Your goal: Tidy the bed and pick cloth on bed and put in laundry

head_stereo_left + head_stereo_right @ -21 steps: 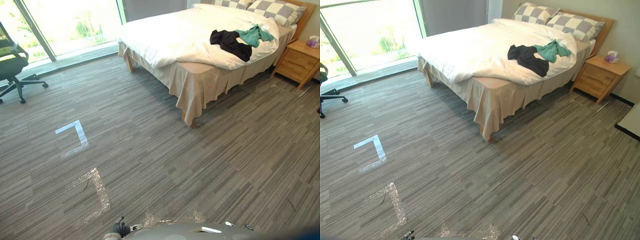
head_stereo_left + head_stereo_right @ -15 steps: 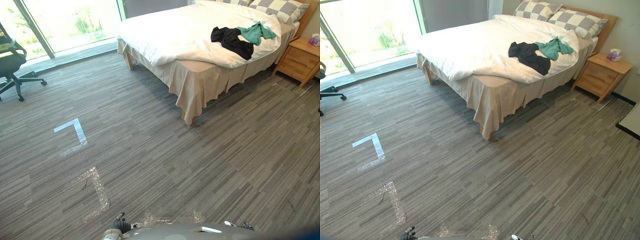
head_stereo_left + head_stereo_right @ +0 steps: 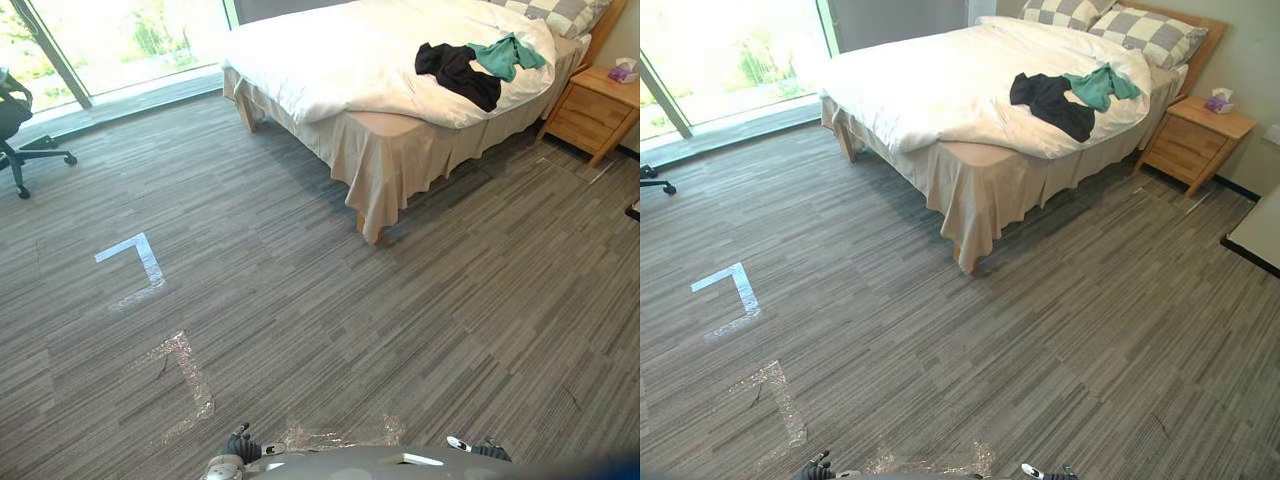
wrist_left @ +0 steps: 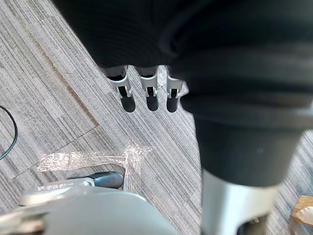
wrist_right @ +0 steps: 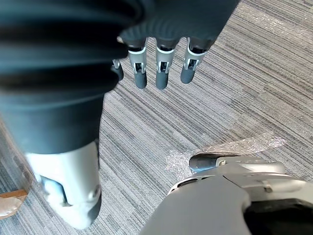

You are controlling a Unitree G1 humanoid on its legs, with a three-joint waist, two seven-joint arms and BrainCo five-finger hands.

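A bed (image 3: 395,150) with a rumpled white duvet (image 3: 330,60) stands at the far side of the room, a few steps away. On the duvet lie a black cloth (image 3: 455,72) and a green cloth (image 3: 503,54), touching each other near the checked pillows (image 3: 1140,32). My left hand (image 4: 146,90) hangs over the carpet with straight fingers and holds nothing. My right hand (image 5: 161,66) hangs the same way, fingers relaxed and empty.
A wooden nightstand (image 3: 1195,140) with a tissue box (image 3: 1218,101) stands right of the bed. An office chair (image 3: 15,125) is at the far left by the window. White and shiny tape marks (image 3: 135,260) lie on the grey carpet. A dark-edged white surface (image 3: 1258,235) sits at the right edge.
The whole picture has shifted: the camera moved a little, the bed and tape marks sliding up and left in view. The cloths lie as before.
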